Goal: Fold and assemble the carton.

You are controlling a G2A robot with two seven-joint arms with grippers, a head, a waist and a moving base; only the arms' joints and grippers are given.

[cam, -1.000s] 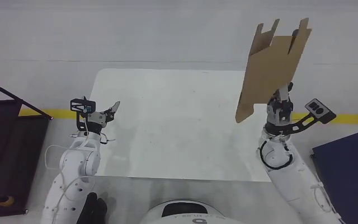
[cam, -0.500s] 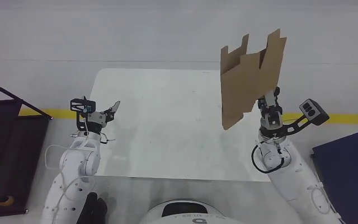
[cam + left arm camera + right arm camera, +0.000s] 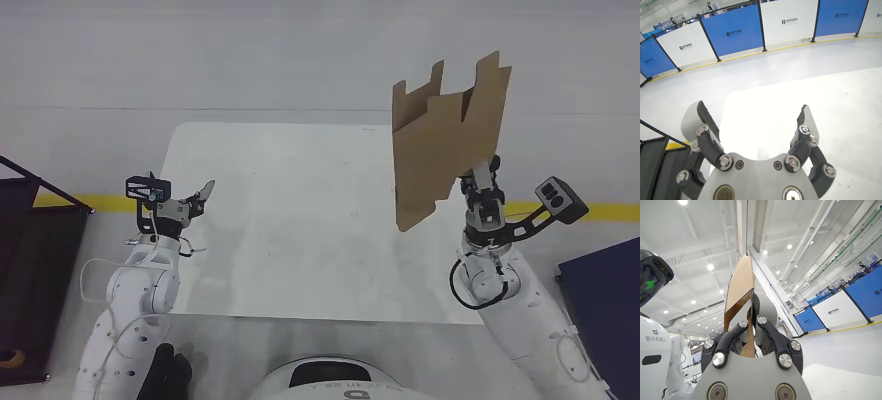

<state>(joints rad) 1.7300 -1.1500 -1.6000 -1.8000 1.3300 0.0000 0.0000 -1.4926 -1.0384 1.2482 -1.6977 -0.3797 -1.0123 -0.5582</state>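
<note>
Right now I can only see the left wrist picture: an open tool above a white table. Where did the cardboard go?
Observer: The carton is up in the air by the table's right side.
Operator: What's holding it up?
Observer: The right tool is shut on its bottom edge.
Operator: Is it a box yet?
Observer: No, it's flattened and standing upright, with its flaps at the top.

The carton's (image 3: 739,289) lower edge is hidden between the right gripper's (image 3: 752,302) closed fingers. From above, the carton covers the table's (image 3: 300,220) far right corner; a dark rack (image 3: 35,270) is cut off at the left edge
</note>
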